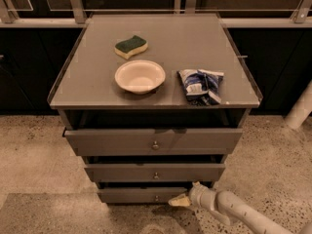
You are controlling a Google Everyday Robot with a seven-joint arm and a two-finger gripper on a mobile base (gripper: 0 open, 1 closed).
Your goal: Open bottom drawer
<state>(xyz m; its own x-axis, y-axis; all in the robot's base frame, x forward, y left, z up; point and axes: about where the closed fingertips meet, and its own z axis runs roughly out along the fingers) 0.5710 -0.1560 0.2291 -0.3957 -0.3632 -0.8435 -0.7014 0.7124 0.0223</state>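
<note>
- A sponge and a bowl sit on the cabinet top, well apart from the work.
- The bottom drawer, lowest of three grey fronts, sits near the floor and looks barely out, if at all.
- Its knob is bare.
- The gripper hangs low, just right of the knob by the front's right end. It is released, not clenched.
- Judging by this, grasping and pulling are both left.

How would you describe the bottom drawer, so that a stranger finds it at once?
Find the grey cabinet with a bowl on top. Down its front, take the bottom drawer, nearest the floor. It is narrower than the two above, and the tool sits by its right end.
</note>
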